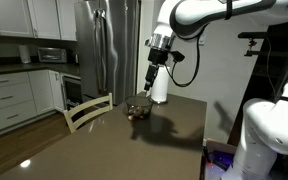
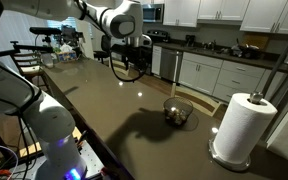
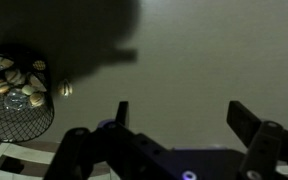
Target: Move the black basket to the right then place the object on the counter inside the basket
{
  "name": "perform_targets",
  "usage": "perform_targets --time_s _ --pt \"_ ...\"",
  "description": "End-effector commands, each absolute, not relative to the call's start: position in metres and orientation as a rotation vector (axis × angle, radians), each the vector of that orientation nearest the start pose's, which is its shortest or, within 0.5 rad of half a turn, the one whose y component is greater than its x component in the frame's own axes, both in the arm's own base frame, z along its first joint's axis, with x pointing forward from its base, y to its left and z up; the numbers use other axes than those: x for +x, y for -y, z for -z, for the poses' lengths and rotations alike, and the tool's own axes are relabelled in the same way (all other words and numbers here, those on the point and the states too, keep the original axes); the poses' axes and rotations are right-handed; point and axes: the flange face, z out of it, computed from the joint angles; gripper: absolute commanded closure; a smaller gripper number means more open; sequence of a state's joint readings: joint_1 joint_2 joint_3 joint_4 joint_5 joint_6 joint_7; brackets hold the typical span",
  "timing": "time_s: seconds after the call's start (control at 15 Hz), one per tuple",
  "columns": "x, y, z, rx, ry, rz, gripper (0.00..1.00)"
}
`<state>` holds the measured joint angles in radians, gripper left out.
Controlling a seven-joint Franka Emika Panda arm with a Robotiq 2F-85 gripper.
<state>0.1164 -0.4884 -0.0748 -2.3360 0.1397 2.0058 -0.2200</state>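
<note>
The black basket (image 3: 14,110) is a low round wire bowl with pale brownish bits inside. It sits at the left edge of the wrist view and shows in both exterior views (image 1: 137,108) (image 2: 178,110). A small tan object (image 3: 66,88) lies on the dark brown counter (image 3: 204,60) just beside the basket. My gripper (image 3: 184,118) is open and empty. It hangs above the counter, apart from the basket, as seen in both exterior views (image 1: 151,80) (image 2: 134,62).
A white paper towel roll (image 1: 160,88) (image 2: 242,128) stands upright on the counter near the basket. A light wooden chair (image 1: 87,110) is pushed against the counter's edge. White kitchen cabinets (image 2: 209,70) and a steel fridge (image 1: 102,45) stand beyond.
</note>
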Motion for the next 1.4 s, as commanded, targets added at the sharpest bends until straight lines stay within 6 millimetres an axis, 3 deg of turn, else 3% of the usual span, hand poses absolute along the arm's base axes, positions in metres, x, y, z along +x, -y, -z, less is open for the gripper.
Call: perform_targets --time_s 0.0,0.27,0.67,1.0,1.33 --pt "0.431 -0.022 -0.526 -2.976 0.310 0.242 0.00" --pt "0.453 -0.029 -0.501 -2.999 0.303 0.176 0.00" --pt "0.503 -0.050 -0.444 -3.020 0.335 0.064 0.00" --pt "0.540 -0.061 -0.387 -3.165 0.299 0.012 0.00" --pt "0.562 -0.049 -0.338 -3.301 0.171 -0.059 0.00"
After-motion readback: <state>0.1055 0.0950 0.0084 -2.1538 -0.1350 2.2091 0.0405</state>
